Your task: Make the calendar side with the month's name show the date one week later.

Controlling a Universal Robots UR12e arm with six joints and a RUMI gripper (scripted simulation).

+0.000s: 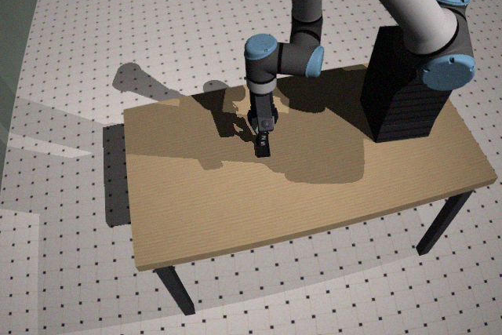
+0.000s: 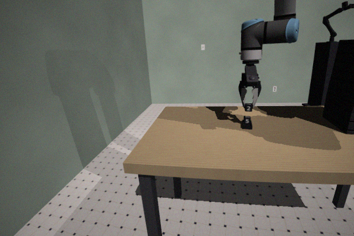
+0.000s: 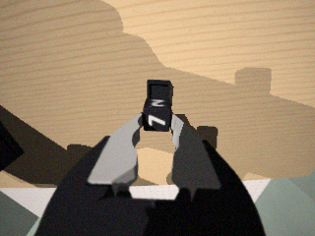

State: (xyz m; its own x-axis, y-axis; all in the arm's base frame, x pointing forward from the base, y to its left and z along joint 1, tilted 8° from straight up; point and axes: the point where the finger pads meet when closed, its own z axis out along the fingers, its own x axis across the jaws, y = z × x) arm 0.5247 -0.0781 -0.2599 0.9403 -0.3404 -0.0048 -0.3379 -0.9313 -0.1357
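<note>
calendar cube "2" (image 1: pixel 263 136) (image 2: pixel 248 108) (image 3: pixel 157 118) between fingers (image 1: pixel 254 124) (image 2: pixel 243 96), cube "5" (image 1: pixel 262 143) (image 2: pixel 246 120) in tray (image 1: pixel 262 154) (image 2: pixel 246 126) (image 3: pixel 159 82)

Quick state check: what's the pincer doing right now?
Pincer: closed, holding the 2 cube in the air.
</note>
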